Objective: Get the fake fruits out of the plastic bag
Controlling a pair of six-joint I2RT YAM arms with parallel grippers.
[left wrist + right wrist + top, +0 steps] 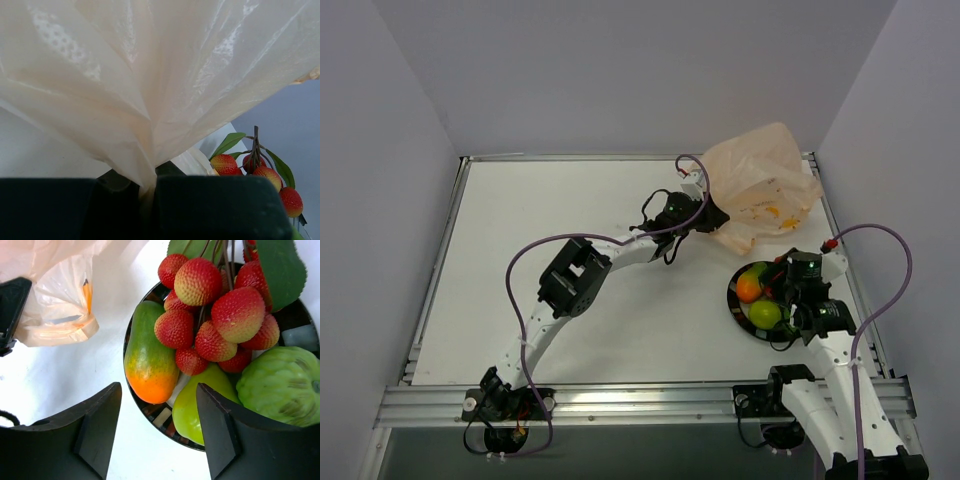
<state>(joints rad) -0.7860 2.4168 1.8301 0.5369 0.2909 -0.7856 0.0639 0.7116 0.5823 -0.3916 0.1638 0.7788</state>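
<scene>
The pale peach plastic bag (765, 180) lies at the table's far right. My left gripper (715, 215) is shut on a bunched fold of it; in the left wrist view the bag (150, 75) fans out above the closed jaws of my left gripper (147, 195). The fake fruits lie on a black-rimmed plate (735, 300): an orange-green mango (147, 360), a cluster of red berries (215, 315), a smooth green fruit (192, 407) and a bumpy green one (285, 385). My right gripper (159, 435) is open and empty over the plate's right side. It also shows in the top view (778, 296).
The plate sits just in front of the bag (55, 300) at the table's right side. The red berries also show in the left wrist view (255, 175). Purple cables loop over both arms. Grey walls enclose the white table (520, 260).
</scene>
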